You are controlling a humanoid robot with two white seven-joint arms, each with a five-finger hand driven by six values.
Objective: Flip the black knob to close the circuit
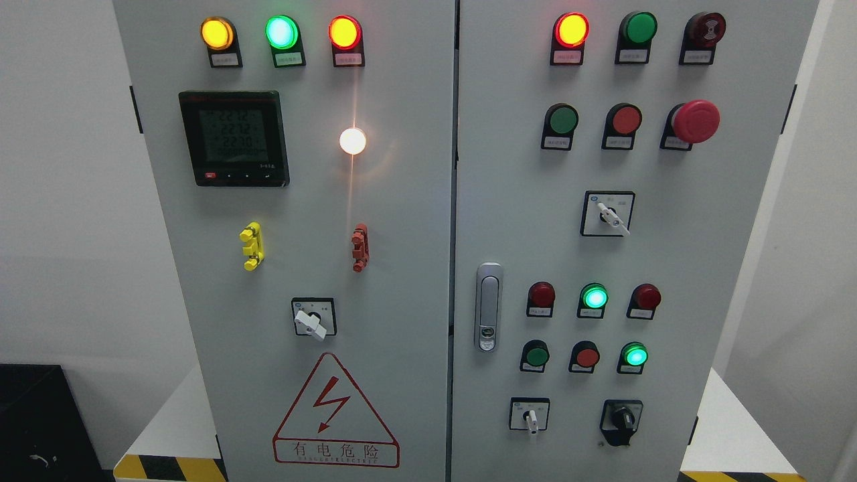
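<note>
Nothing looks begun: the black knob (pixel 622 420) sits untouched near the lower right corner of the cabinet (pixel 402 201). Neither hand shows, so the fingers' state can't be told.

You have bare panel at 3 and 6 o'clock of the black knob (pixel 622 420); the white selector switch (pixel 530 418) crowds 9 o'clock, lit green lamp (pixel 634 355) 12 o'clock.

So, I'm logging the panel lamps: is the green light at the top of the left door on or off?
On. The green light glows bright with a pale centre, while the green light on the right door looks dark and flat.
</note>
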